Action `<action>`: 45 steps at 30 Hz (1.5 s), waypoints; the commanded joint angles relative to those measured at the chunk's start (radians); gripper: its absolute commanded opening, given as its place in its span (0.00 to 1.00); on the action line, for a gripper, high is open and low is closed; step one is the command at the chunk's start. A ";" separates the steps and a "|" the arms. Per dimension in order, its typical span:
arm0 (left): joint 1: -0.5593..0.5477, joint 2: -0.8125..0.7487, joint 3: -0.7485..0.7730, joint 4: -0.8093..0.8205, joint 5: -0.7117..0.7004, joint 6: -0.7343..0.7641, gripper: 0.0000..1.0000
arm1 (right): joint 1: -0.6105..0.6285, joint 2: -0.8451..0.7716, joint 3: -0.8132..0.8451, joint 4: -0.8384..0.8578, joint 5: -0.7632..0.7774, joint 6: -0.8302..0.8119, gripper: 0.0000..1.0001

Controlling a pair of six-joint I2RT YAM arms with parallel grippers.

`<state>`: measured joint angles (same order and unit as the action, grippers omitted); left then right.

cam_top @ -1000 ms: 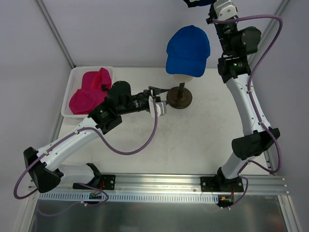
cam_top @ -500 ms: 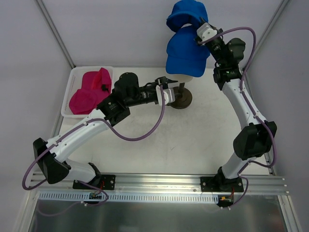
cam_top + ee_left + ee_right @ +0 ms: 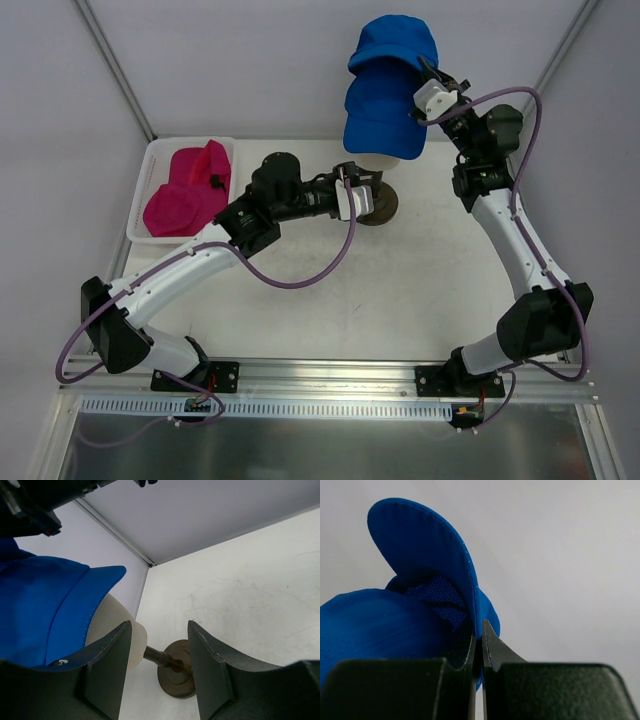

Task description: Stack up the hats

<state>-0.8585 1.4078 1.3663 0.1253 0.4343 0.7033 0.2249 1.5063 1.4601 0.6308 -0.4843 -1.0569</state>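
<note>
A royal blue hat (image 3: pixel 383 118) sits on a cream mannequin head (image 3: pixel 114 624). Just above it hangs a second blue hat (image 3: pixel 394 45), touching or nearly touching the first. My right gripper (image 3: pixel 424 80) is shut on its edge, and in the right wrist view the fabric (image 3: pixel 427 555) is pinched between the fingertips of that gripper (image 3: pixel 479 632). The lower hat (image 3: pixel 370 625) shows at the left below it. Magenta hats (image 3: pixel 185 190) lie heaped in the white basket (image 3: pixel 150 160). My left gripper (image 3: pixel 362 192) (image 3: pixel 160 630) stands open beside the stand's post (image 3: pixel 162 659), holding nothing.
The mannequin's dark round base (image 3: pixel 377 205) (image 3: pixel 176 677) rests at the back middle of the white table. The basket sits at the back left against the enclosure wall. White walls with metal corner posts (image 3: pixel 110 65) close in the back.
The right arm has swung in from the top edge and lowered the second blue hat over the one on the head. My left gripper has moved right to the stand and opened slightly.
</note>
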 commanded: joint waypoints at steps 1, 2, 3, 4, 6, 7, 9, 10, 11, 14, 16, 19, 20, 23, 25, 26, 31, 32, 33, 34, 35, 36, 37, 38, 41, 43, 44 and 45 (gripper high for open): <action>-0.010 0.000 0.033 0.074 -0.012 0.007 0.50 | -0.006 -0.078 -0.020 0.109 -0.028 -0.017 0.00; -0.010 0.000 0.033 0.080 -0.014 0.005 0.50 | -0.006 -0.095 -0.027 0.107 -0.034 -0.015 0.00; -0.010 0.002 0.031 0.085 -0.019 0.005 0.50 | -0.006 -0.101 -0.046 0.107 -0.045 -0.015 0.00; -0.010 0.003 0.031 0.088 -0.020 0.005 0.51 | -0.006 -0.109 -0.056 0.106 -0.053 -0.017 0.00; -0.010 0.006 0.031 0.096 -0.026 0.015 0.52 | -0.004 -0.123 -0.076 0.104 -0.054 -0.034 0.00; -0.010 0.008 0.033 0.097 -0.029 0.018 0.52 | -0.006 -0.127 -0.095 0.104 -0.048 -0.035 0.00; -0.010 0.011 0.039 0.097 -0.031 0.024 0.51 | -0.006 -0.141 -0.107 0.099 -0.031 -0.034 0.00; -0.010 0.014 0.042 0.099 -0.031 0.024 0.52 | -0.004 -0.146 -0.122 0.098 -0.028 -0.037 0.00; -0.010 0.019 0.043 0.099 -0.031 0.022 0.52 | -0.004 -0.149 -0.129 0.098 -0.025 -0.038 0.00; -0.010 0.031 0.053 0.100 -0.031 0.019 0.51 | -0.001 -0.158 -0.156 0.093 -0.014 -0.057 0.00; -0.010 0.037 0.060 0.099 -0.031 0.018 0.51 | -0.001 -0.161 -0.168 0.093 -0.002 -0.069 0.00; -0.011 0.048 0.071 0.100 -0.040 0.018 0.51 | -0.001 -0.173 -0.191 0.098 0.007 -0.077 0.00; -0.011 0.052 0.074 0.102 -0.043 0.018 0.52 | 0.001 -0.178 -0.198 0.113 0.010 -0.075 0.00; -0.011 0.063 0.085 0.105 -0.049 0.015 0.51 | 0.001 -0.195 -0.222 0.144 0.032 -0.071 0.00; -0.011 0.069 0.093 0.108 -0.054 0.013 0.52 | 0.001 -0.205 -0.231 0.145 0.050 -0.058 0.00; -0.011 0.075 0.097 0.106 -0.057 0.009 0.51 | 0.001 -0.212 -0.237 0.145 0.053 -0.052 0.00; -0.011 0.097 0.126 0.111 -0.069 0.005 0.52 | 0.002 -0.281 -0.317 0.116 0.006 -0.031 0.00; -0.011 0.105 0.134 0.111 -0.072 0.004 0.51 | 0.005 -0.291 -0.328 0.087 -0.002 -0.028 0.00; -0.011 0.109 0.148 0.112 -0.075 0.002 0.52 | 0.007 -0.297 -0.339 0.075 -0.010 -0.026 0.00; -0.011 0.115 0.157 0.114 -0.080 -0.001 0.51 | 0.005 -0.308 -0.346 0.064 -0.017 -0.023 0.00; -0.011 0.129 0.165 0.112 -0.081 -0.005 0.51 | 0.007 -0.311 -0.362 0.049 -0.020 -0.022 0.00; -0.011 0.134 0.180 0.112 -0.085 -0.007 0.50 | 0.007 -0.313 -0.368 0.046 -0.025 -0.022 0.00; -0.011 0.141 0.186 0.114 -0.086 -0.008 0.50 | 0.008 -0.313 -0.374 0.046 -0.027 -0.020 0.00; -0.010 0.146 0.192 0.112 -0.086 -0.007 0.50 | 0.007 -0.311 -0.382 0.044 -0.031 -0.021 0.00; -0.011 0.166 0.198 0.112 -0.086 -0.001 0.48 | 0.008 -0.301 -0.373 0.017 -0.048 -0.022 0.00; -0.011 0.163 0.191 0.112 -0.083 0.002 0.48 | 0.011 -0.287 -0.351 0.006 -0.046 -0.023 0.00; -0.011 0.149 0.185 0.112 -0.074 0.005 0.47 | 0.013 -0.276 -0.346 0.007 -0.046 -0.026 0.00; -0.010 0.140 0.168 0.111 -0.068 0.004 0.47 | 0.011 -0.271 -0.342 0.006 -0.045 -0.032 0.00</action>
<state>-0.8585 1.5726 1.5234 0.1947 0.3542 0.7136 0.2340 1.2194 1.0893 0.6617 -0.5194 -1.0897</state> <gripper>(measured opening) 0.473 0.031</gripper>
